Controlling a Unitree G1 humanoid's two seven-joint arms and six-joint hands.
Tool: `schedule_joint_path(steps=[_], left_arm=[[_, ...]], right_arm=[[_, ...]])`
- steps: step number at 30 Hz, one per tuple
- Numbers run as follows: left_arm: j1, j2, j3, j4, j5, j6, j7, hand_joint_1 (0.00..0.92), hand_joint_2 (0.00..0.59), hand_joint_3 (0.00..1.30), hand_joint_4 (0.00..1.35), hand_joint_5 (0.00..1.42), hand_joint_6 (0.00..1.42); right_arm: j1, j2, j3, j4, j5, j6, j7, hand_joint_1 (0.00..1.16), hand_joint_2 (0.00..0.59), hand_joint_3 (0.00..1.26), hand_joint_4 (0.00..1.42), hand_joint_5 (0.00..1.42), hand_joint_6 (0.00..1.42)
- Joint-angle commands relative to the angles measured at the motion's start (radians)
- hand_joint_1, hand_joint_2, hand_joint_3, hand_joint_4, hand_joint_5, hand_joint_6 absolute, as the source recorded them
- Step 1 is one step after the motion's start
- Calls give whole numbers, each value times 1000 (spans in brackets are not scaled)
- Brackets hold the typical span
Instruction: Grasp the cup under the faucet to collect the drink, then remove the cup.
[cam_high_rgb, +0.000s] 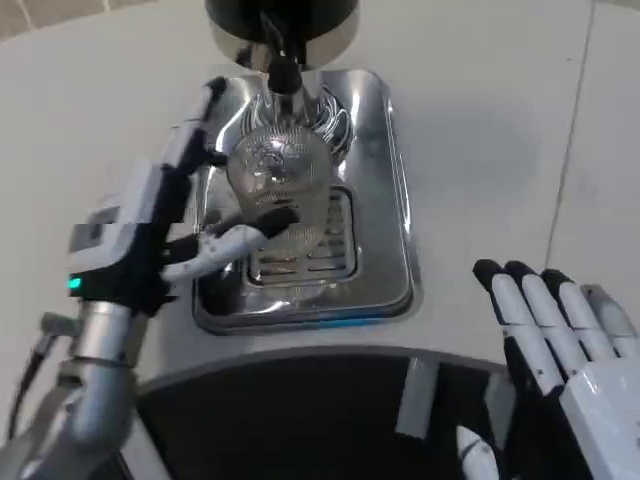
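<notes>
Where you look down, the white bench (480, 130) carries the steel drip tray (385, 215), its slotted grate (335, 250) toward the near edge. Above the tray's far end: the dark dispenser body (285, 25), its faucet (282, 75) directly over the clear cup (280, 190). The cup stands on the tray under the faucet. Your left robot hand (180, 215) is beside the cup on the left, fingers opening away from it. Your right robot hand (560, 350) rests apart at lower right, fingers spread, holding nothing.
</notes>
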Motion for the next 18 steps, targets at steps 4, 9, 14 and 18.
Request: schedule_joint_path(steps=[4,9,14,18], left_arm=[[145,114,91,-195,-39,54,-110,110,0,0,0,252,233],[297,173,158,-426,40,189,-164,93,38,0,0,127,120],[479,189,199,-651,157,314,-201,0,86,0,0,3,13],[603,158,198,-798,230,422,-262,0,87,0,0,0,0]], right_arm=[[-51,15,22,28,34,20,16,128,586,0,0,0,0],[-110,35,53,61,80,51,31,128,586,0,0,0,0],[-241,59,80,89,147,97,65,128,586,0,0,0,0],[-340,80,95,125,233,153,70,131,586,0,0,0,0]])
